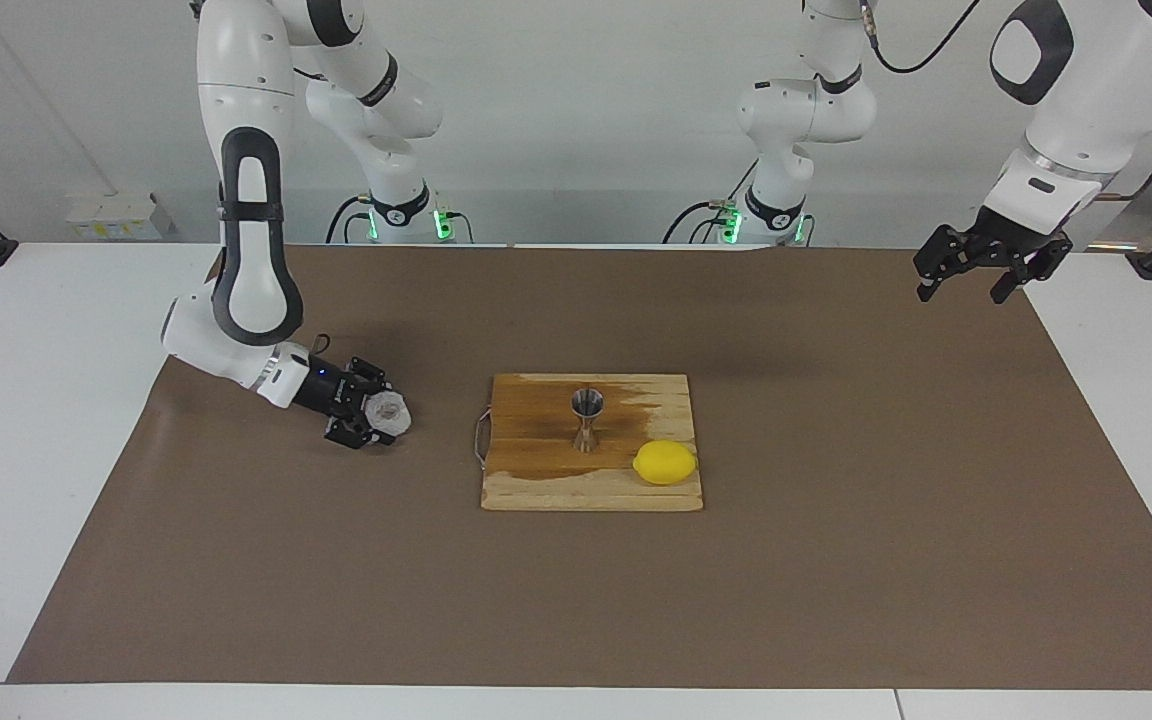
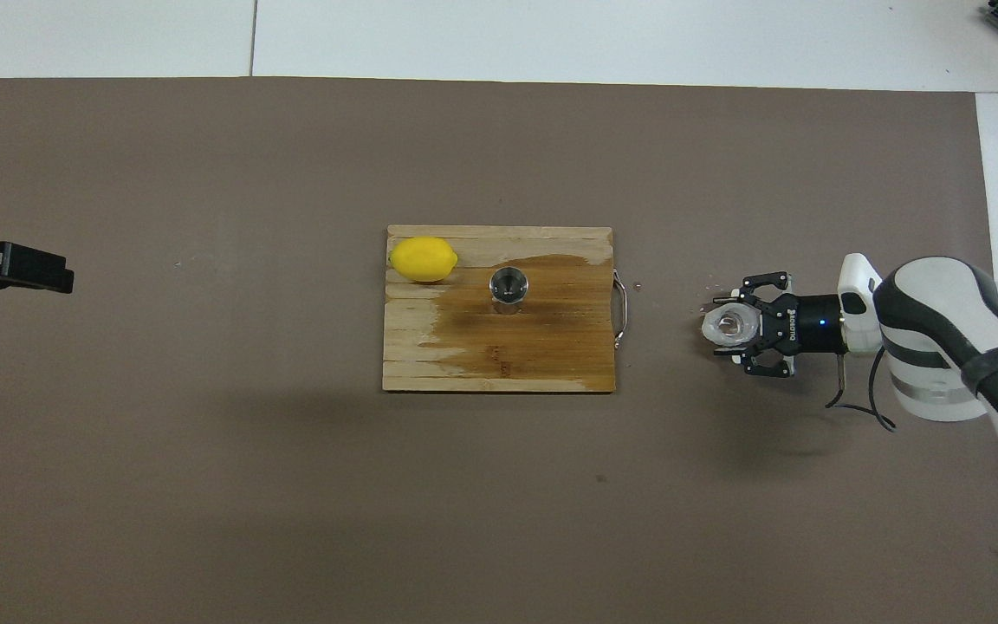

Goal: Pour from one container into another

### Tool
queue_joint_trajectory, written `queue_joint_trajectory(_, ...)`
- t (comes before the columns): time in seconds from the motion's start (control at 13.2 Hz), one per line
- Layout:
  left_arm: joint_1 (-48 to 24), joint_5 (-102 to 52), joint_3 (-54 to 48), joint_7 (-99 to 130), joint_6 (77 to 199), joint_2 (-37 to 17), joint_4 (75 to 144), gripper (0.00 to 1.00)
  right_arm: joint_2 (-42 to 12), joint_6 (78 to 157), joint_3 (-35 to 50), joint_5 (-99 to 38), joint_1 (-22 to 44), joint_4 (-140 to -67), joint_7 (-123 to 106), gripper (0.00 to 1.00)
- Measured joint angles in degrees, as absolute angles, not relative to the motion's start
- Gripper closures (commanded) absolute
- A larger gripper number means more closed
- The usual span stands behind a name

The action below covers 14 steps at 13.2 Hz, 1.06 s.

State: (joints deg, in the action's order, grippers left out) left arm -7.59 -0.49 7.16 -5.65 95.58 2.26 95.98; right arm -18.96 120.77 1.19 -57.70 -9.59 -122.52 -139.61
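cup (image 1: 388,411) between right gripper (image 1: 372,416) jaws

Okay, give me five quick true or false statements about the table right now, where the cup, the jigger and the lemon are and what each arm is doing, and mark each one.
1. The right gripper is around the translucent cup, low over the brown mat. True.
2. The jigger lies tipped over on the mat. False: it stands upright on the wooden board.
3. The lemon sits on the board beside the jigger. True.
4. The left gripper holds the lemon. False: it waits open and empty, raised at its own end.
5. The cup stands on the board. False: it is off the board, toward the right arm's end.
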Motion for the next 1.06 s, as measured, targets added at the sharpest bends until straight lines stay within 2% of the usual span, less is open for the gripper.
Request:
queue_joint_trajectory(0.08,-7.46,-0.45,7.16,-6.0,95.44,2.26,95.98,0.0,-18.96,120.97,1.19,-57.7,-9.39,-122.26,-139.65,0.89)
queue_joint_trajectory(0.38,-7.26,-0.43,7.12,-6.18,94.76,2.26,95.98,0.0,-18.13,122.76,1.31,-57.71,-7.33,-119.46,-136.4,0.91)
queue_joint_trajectory(0.68,-7.25,-0.43,7.04,-6.18,94.76,2.28,95.98,0.0,-14.66,122.83,1.48,-56.79,-1.27,-115.26,-119.74,0.91)
queue_joint_trajectory(1.06,-7.24,-0.43,7.04,-6.18,94.76,2.32,95.98,0.0,-14.25,127.9,1.7,-37.82,8.85,-107.92,-93.72,0.92)
